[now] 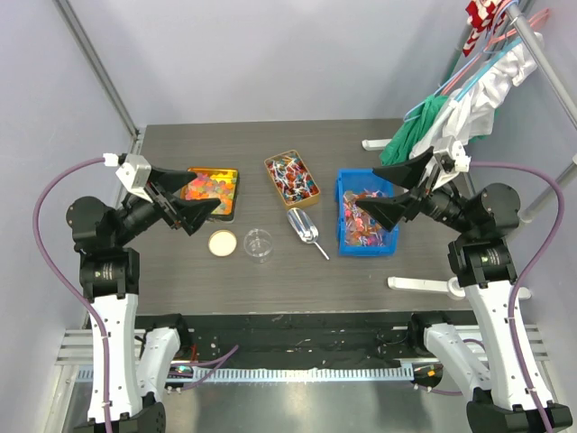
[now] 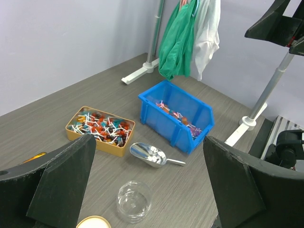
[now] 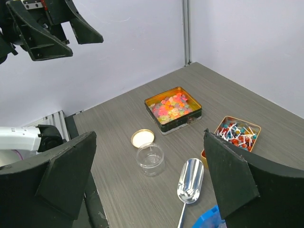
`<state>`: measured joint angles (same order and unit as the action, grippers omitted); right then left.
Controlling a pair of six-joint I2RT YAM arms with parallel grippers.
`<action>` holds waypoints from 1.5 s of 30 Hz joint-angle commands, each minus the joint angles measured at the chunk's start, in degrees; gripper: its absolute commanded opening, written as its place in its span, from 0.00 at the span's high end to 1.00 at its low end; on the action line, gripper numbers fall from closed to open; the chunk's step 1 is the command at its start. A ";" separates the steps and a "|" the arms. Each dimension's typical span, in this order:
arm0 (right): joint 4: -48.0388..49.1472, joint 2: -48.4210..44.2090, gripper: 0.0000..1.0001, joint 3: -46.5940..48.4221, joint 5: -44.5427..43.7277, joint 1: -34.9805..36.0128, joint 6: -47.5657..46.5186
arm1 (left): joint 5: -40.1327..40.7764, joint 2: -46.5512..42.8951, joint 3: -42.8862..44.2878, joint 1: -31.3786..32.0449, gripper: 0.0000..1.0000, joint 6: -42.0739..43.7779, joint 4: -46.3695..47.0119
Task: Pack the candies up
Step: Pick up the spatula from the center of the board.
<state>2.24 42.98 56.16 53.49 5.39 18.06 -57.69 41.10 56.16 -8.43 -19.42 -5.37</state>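
Three cameras, one bench.
The top camera looked down from above the near edge, taking in the whole bench. The left wrist camera, framed by the left claw, faced the far right corner; the right wrist camera, framed by the right claw, faced the far left corner. Both wrist views shared the scoop and jar mid-bench.

Blue bin: right of the jar, partly under the right gripper.
Lid: left of the jar, wholly in frame.
Gummy tin: left of the jar, near corner under the left gripper.
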 commanded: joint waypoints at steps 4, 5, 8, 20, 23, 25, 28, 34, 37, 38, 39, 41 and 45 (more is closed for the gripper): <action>2.85 0.26 0.00 -1.14 -1.55 -0.20 -0.75 | -0.84 0.12 -0.09 -0.63 0.00 -0.09 2.29; 3.73 0.35 0.00 -2.27 -1.46 -0.20 -1.88 | -0.84 0.12 -0.44 -0.63 0.00 0.00 2.29; 4.70 1.05 0.00 -3.60 -1.02 -0.12 -3.65 | -0.58 0.21 -0.61 -0.63 0.00 0.26 2.29; 3.03 1.75 0.00 -5.18 -10.59 -0.20 -8.92 | 6.79 0.03 -1.84 -1.15 0.00 0.52 1.76; 2.77 2.11 0.00 -5.10 -12.80 -0.20 -9.19 | 10.22 0.38 -2.37 -1.42 0.00 0.35 1.67; 3.03 2.72 0.00 -5.10 -13.33 -0.20 -8.84 | 10.67 0.56 -2.55 -1.42 0.00 0.52 1.76; 2.08 5.95 0.01 -3.70 -14.90 1.11 -8.66 | 10.41 1.70 -2.29 -1.42 0.00 0.79 1.76; -15.49 18.44 0.07 7.29 -25.18 14.72 -20.95 | 9.88 7.05 2.19 -1.07 0.00 4.82 -3.14; -15.42 20.91 0.07 6.94 -29.40 21.04 -23.16 | 10.49 9.08 2.73 -0.89 0.00 8.43 -5.79; -15.34 21.61 0.07 7.03 -30.20 22.29 -23.51 | 10.93 9.43 2.46 -0.80 0.00 8.96 -6.06; -15.42 23.79 0.07 7.21 -30.90 23.08 -23.77 | 11.54 9.78 1.59 -0.80 0.00 9.57 -6.06; -15.51 26.52 0.09 8.00 -33.53 25.10 -24.13 | 12.07 10.14 0.53 -0.45 0.00 9.66 -5.62; -15.69 35.82 0.16 10.54 -37.93 27.92 -24.39 | 12.78 9.70 -1.84 -0.28 0.00 9.58 -3.95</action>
<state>-13.34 72.25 62.46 22.41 31.42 -4.32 -46.15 51.72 55.88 -9.02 -11.49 -10.94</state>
